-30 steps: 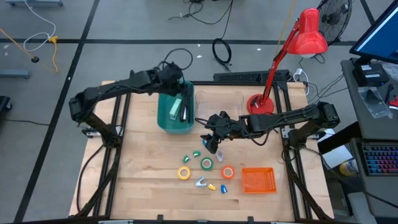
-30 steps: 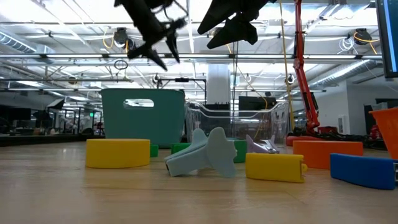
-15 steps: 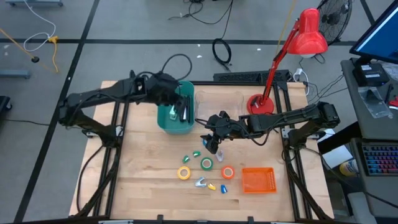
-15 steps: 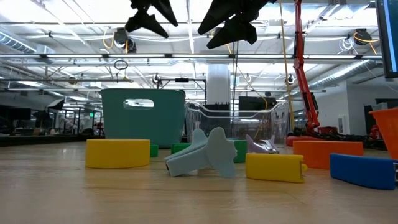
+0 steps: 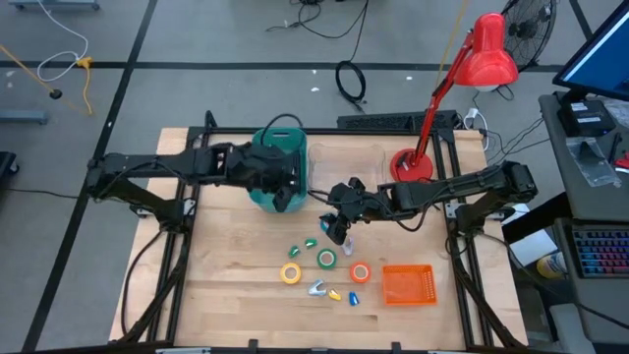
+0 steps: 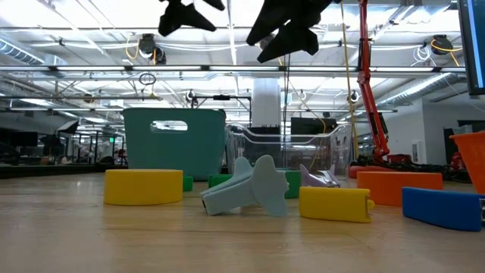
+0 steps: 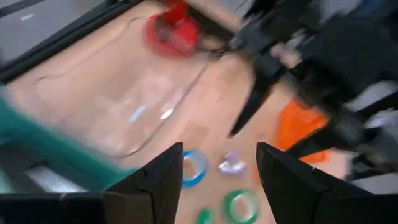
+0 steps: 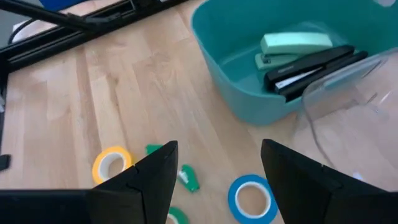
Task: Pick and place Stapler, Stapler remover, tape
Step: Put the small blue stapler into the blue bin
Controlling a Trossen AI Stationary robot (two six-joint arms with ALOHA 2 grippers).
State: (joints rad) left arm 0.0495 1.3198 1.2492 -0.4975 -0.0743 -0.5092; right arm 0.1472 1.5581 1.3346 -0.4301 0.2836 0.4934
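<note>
Your staplers (image 8: 303, 57) lie inside the teal bin (image 5: 278, 169): in the right wrist view you see a pale green one beside two black ones, all lying flat against the bin's floor. The bin stands on the desk (image 5: 226, 265) toward its far side, just beside a clear container (image 8: 354, 106) whose rim overlaps the bin's edge in that view.

Your tape rolls lie flat on the bare wood nearer the front. The yellow roll (image 5: 291, 274) is leftmost, the green roll (image 5: 326, 260) is just beside it, the orange roll (image 5: 360, 272) sits to the right of that, and the blue roll (image 8: 251, 198) lies closest to the bin, under the right arm in the high view. Small claw-like staple removers are scattered among them: green ones (image 5: 311, 245) near the green roll, and a grey one (image 5: 316, 288), a yellow one (image 5: 334, 294) and a blue one (image 5: 353, 296) in a row along the front. An orange basket (image 5: 407, 284) stands to the right of the group, well apart from the bin.

Your left claw (image 5: 282, 194) hangs over the near edge of the bin, its fingers (image 7: 155, 180) spread and holding nothing. Your right claw (image 5: 334, 228) hovers between the bin and the tape rolls, above the blue roll, its fingers (image 8: 152, 174) also spread apart and empty. In the low view both claws are high above the desk.

A red lamp (image 5: 462, 79) stands at the far right corner of the desk.
</note>
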